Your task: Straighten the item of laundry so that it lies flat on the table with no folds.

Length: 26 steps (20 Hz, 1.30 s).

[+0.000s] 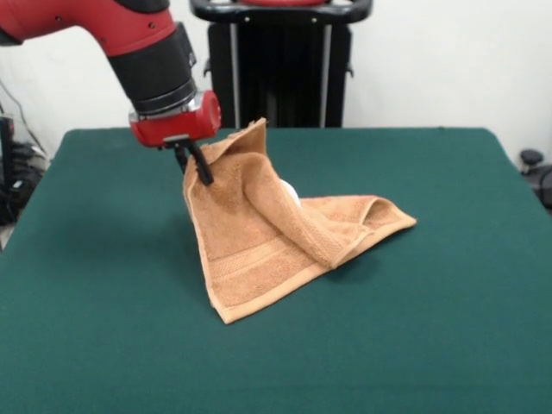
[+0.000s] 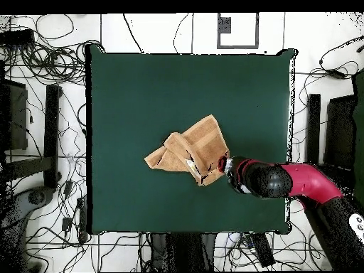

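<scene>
One corner of the towel is pinched in the pincer, lifted off the desk; thin grip could slip, letting folds drop back.

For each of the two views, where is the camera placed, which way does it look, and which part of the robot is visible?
Front view: across the table, facing the pedestal; arm enters upper left, gripper lifting the towel.
Overhead view: above, looking straight down; arm enters lower right, gripper at the towel.
Shared: towel, gripper, green table.
</scene>
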Each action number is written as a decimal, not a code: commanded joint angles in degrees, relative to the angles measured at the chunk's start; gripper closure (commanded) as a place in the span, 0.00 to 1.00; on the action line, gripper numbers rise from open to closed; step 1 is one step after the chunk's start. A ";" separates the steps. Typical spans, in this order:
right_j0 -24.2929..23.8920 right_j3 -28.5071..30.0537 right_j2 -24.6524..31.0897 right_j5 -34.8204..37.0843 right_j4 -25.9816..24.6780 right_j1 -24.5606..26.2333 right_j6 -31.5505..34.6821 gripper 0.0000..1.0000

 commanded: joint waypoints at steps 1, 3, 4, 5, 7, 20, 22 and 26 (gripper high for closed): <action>1.20 -6.37 3.19 6.97 -0.82 6.86 -22.16 1.00; 1.28 -7.83 3.22 7.55 -0.94 8.12 -23.56 1.00; 1.33 -8.75 3.26 7.98 -0.90 8.93 -24.40 1.00; 1.37 -9.43 3.25 8.30 -0.95 9.63 -25.07 1.00; 1.46 -10.42 3.29 8.73 -1.03 10.47 -26.05 1.00; 2.73 -14.30 2.81 10.04 -0.70 11.07 -28.07 1.00; 2.82 -14.64 2.78 10.21 -0.61 11.05 -28.26 1.00; 2.87 -15.17 2.72 10.53 -0.64 10.94 -28.51 1.00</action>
